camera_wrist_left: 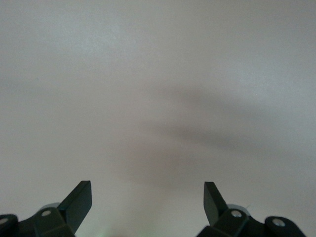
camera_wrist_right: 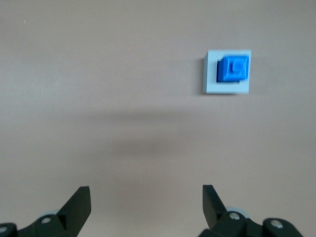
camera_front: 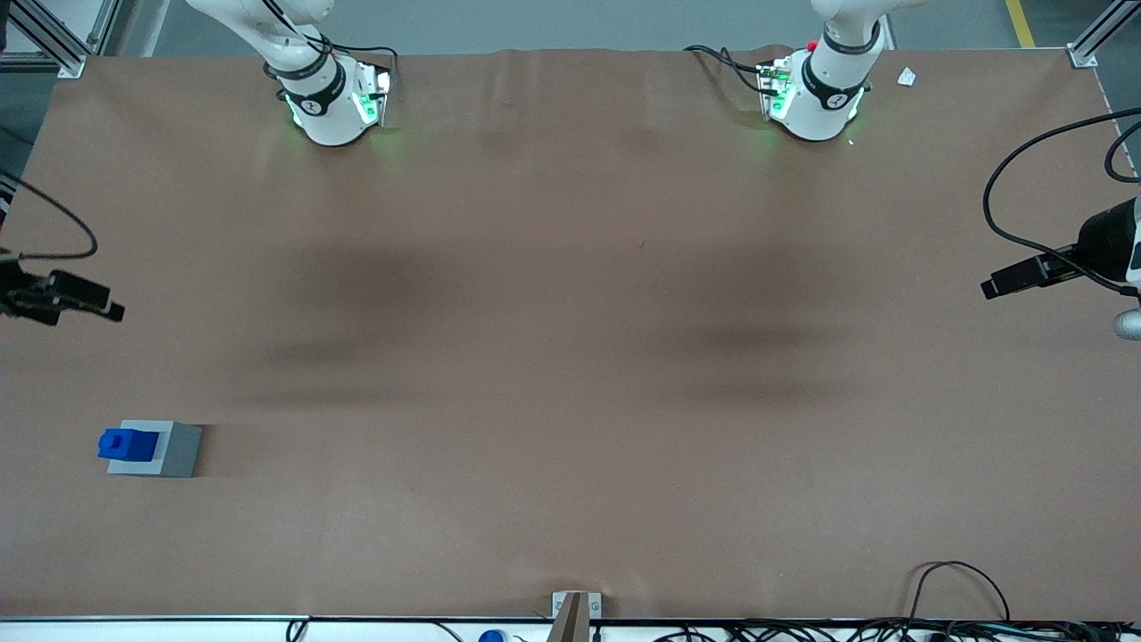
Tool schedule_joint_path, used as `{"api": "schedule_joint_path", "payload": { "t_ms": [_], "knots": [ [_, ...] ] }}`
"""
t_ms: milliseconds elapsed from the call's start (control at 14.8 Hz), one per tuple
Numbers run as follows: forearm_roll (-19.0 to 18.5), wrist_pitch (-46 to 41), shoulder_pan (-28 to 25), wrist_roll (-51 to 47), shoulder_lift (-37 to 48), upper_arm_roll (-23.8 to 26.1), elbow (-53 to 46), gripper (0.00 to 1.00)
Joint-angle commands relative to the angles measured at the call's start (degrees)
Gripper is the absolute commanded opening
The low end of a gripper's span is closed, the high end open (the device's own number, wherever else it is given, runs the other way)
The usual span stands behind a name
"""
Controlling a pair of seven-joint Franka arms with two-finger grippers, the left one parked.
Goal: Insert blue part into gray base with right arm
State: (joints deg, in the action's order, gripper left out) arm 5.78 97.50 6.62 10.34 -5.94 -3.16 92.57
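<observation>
The blue part (camera_front: pixel 127 444) sits on top of the gray base (camera_front: pixel 178 450), over the side toward the working arm's end of the table, near the front camera. Both also show in the right wrist view, the blue part (camera_wrist_right: pixel 233 69) set in the gray base (camera_wrist_right: pixel 211 81) with its top standing proud. My right arm's gripper (camera_wrist_right: pixel 145 190) is open and empty, high above bare table and well apart from the block. In the front view the gripper (camera_front: pixel 89 299) reaches in from the working arm's edge, farther from the camera than the base.
The right arm's base (camera_front: pixel 330 98) stands at the table's back edge. A metal bracket (camera_front: pixel 575 606) and cables (camera_front: pixel 963 588) lie along the edge nearest the camera. A white scrap (camera_front: pixel 907 77) lies by the parked arm's base.
</observation>
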Motion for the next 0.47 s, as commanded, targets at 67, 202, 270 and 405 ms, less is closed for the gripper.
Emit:
{"api": "schedule_joint_path", "payload": {
  "t_ms": [67,202,270,405],
  "knots": [
    [-3.4,-3.9,-3.0,-4.0,10.0,0.0,5.7,1.0],
    [-3.8,-5.6,-3.4,-4.0,12.5,0.1,6.0,1.0],
    [-4.1,-6.4,-3.6,-4.1,13.6,0.4,6.0,1.0],
    [-6.1,-6.7,-3.9,-4.8,14.5,2.2,6.4,1.0]
  ]
}}
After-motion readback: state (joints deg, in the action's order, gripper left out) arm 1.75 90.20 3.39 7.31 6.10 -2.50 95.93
